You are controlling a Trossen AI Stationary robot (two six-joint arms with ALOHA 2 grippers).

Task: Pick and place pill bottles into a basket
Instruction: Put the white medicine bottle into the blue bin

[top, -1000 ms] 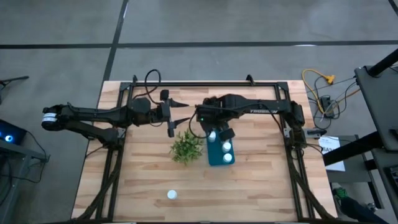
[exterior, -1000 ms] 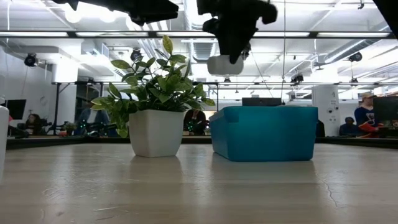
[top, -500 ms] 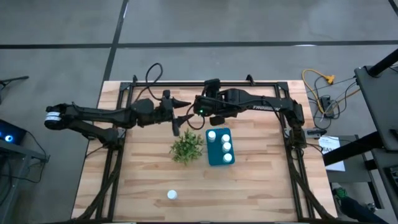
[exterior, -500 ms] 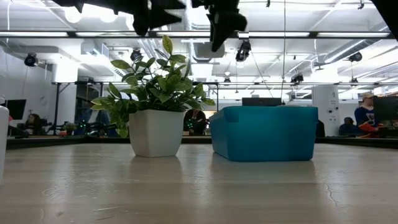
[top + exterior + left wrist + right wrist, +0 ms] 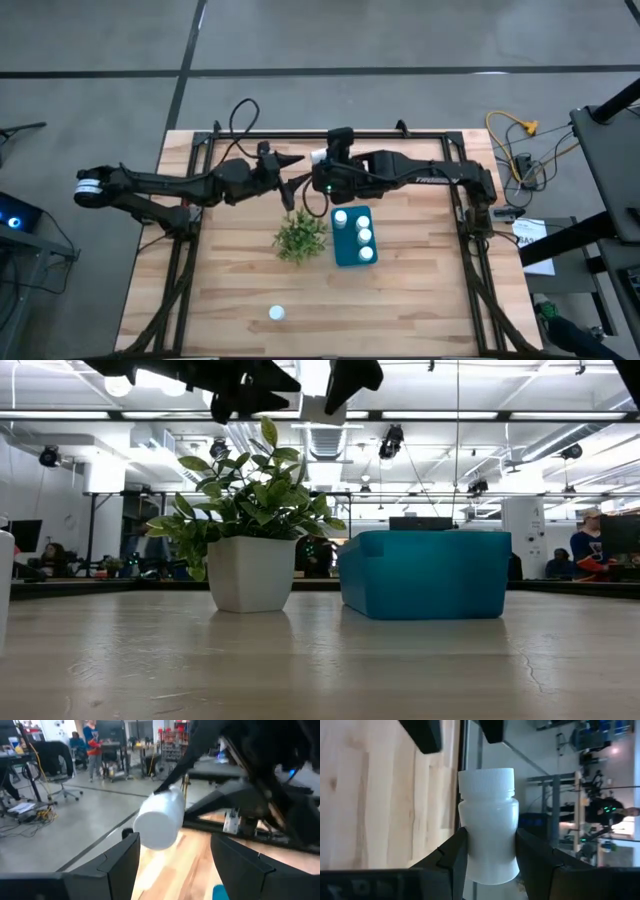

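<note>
My right gripper (image 5: 489,842) is shut on a white pill bottle (image 5: 487,820), high over the table's far middle (image 5: 317,156). My left gripper (image 5: 175,842) stands open, level and just left of it (image 5: 293,172); in its wrist view the bottle (image 5: 160,820) hangs a little ahead of its fingers, untouched. The teal basket (image 5: 347,260) stands on the table right of the plant and holds four bottles. Another bottle (image 5: 276,313) stands near the table's front edge. My right gripper pinches the bottle's body (image 5: 470,847) between its two fingers (image 5: 451,857), one on each side, below the shoulder. The capped end (image 5: 486,779) sticks out past the fingertips. The fingers come from the table's right. The bottle is lifted clear of the table and basket.
A bushy green plant in a white pot (image 5: 300,236) stands close to the basket's left side (image 5: 250,535). A black frame (image 5: 330,135) runs along the table's far edge and sides. Bare wood lies left, right and in front of plant and basket.
My right gripper has risen from above the basket, gone toward the far edge and left up to my left gripper, and tipped nearer to level, keeping the bottle between its fingers. My left gripper has rolled about its own line and stayed open.
</note>
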